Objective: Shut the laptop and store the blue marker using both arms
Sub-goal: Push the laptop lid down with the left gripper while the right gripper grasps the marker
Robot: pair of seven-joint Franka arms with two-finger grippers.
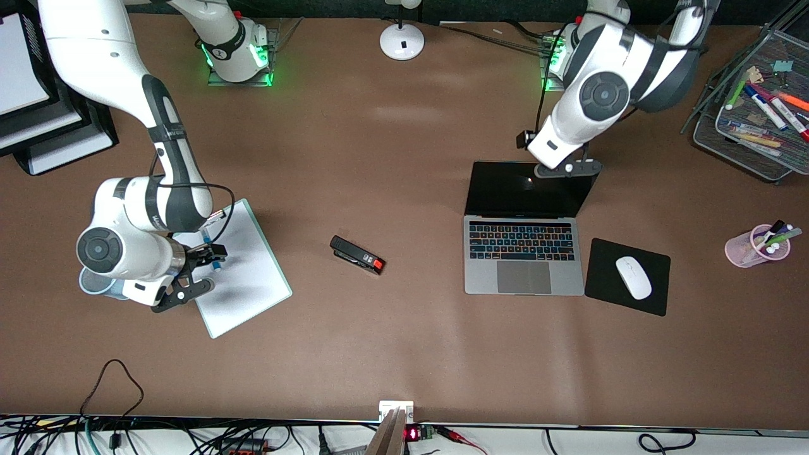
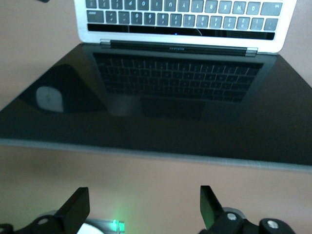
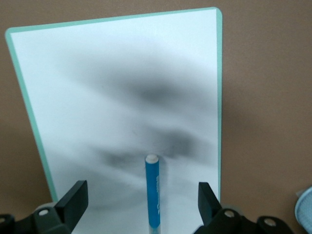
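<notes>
Right end effector (image 1: 197, 270) sits low over the whiteboard (image 1: 243, 268) at the right arm's end of the counter (image 1: 392, 164), fingers spread wide, gripping nothing. The blue marker (image 3: 152, 194) lies on the whiteboard between the two fingers, apart from both, white end pointing away from the wrist – at 12 o'clock in the right wrist view.

Black stapler (image 1: 357, 254) is mid-counter, at roughly 3 o'clock from that end effector.

The laptop (image 1: 523, 237) is open toward the left arm's end, keyboard nearer the front camera, screen tilted up. Mouse pad (image 1: 627, 276) with white mouse (image 1: 633, 277) is just beside it.

Left end effector (image 1: 567, 169) hangs over the screen's top edge – at 12 o'clock from the keyboard – fingers apart, empty.
</notes>
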